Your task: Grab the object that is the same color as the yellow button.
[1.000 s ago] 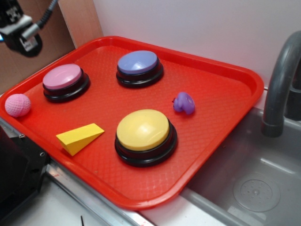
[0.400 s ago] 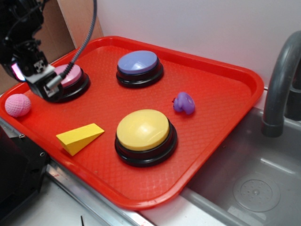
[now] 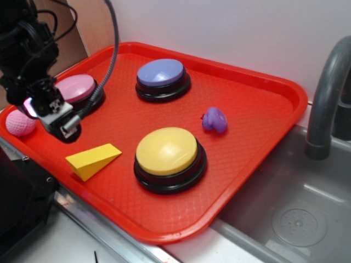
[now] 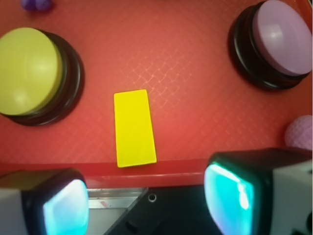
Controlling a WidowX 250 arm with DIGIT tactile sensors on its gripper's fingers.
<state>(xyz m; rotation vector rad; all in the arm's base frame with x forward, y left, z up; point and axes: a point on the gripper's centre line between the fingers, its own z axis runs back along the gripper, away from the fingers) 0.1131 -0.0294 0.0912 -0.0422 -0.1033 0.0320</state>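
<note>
target: yellow wedge block point(image 4: 134, 128), same colour as the yellow button point(image 4: 30, 73); lies on the red tray point(image 3: 258, 109), close to its near rim
gripper: point(image 4: 146, 196) fingers spread wide, nothing between them; hovering above the tray, no contact with anything
wedge vs gripper: ahead of the fingers in the wrist view, a little toward the left finger point(image 4: 54, 205) from the midline; in the exterior view just beside and below the gripper point(image 3: 57, 121), toward the tray's near edge
long axis: runs nearly along the gripper's forward line, tilted slightly; fingers would therefore close across the narrow width, which looks like a workable grasp line
clearance: yellow button near, off to the left of the wedge, apart from it; pink button point(image 4: 279, 41) ahead right, well apart; pink dimpled ball point(image 4: 299, 132) just beyond the right finger
next move, judged: small shift forward and left to centre on the wedge, then straight down; sloped top face may let the pads slip if closing too high
counts: wedges 1; buttons 3 (yellow, pink, blue-purple point(image 3: 160, 74)); balls 1; purple duck toys point(image 3: 214, 119) 1; trays 1; grippers 1
off-tray: grey faucet point(image 3: 326, 93) over a sink, far side from the gripper
</note>
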